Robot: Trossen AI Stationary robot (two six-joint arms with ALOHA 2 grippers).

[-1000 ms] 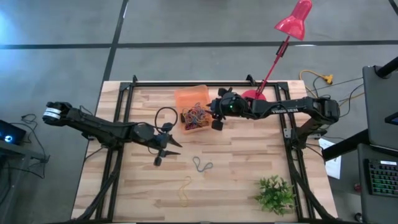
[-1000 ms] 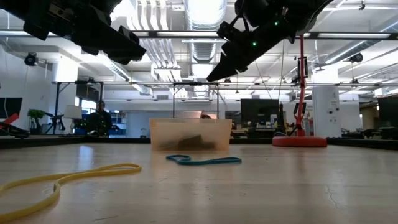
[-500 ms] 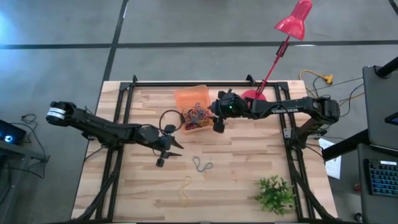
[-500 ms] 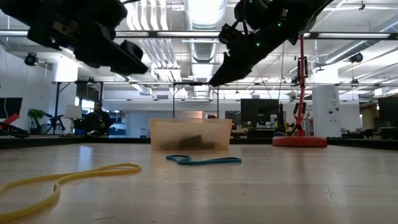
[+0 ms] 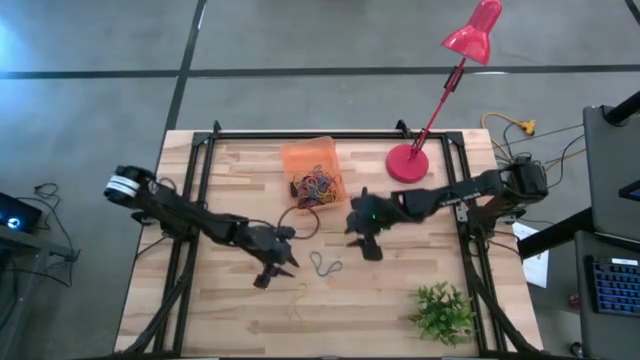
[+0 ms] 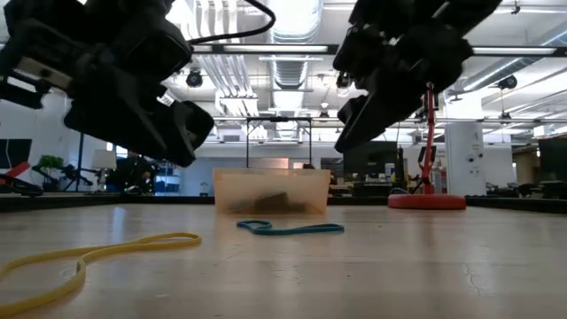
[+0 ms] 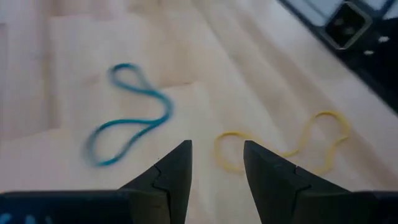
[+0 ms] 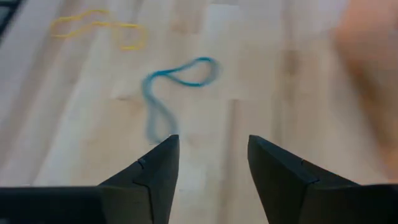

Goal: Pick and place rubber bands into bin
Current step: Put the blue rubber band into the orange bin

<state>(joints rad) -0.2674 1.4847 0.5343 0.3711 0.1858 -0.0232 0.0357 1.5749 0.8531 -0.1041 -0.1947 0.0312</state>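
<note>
Blue rubber band [image 5: 324, 265] flat on worktop [image 5: 400, 290], between both claws. Left claw [image 5: 273, 272] just beside it, parted and empty; right claw [image 5: 367, 243] near (also gaping, empty).

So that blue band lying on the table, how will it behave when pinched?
The blue rubber band lies flat in a loose twisted loop, so it is probably floppy and will dangle. It looks thin and light, so it may slide or stretch rather than lift cleanly.
</note>
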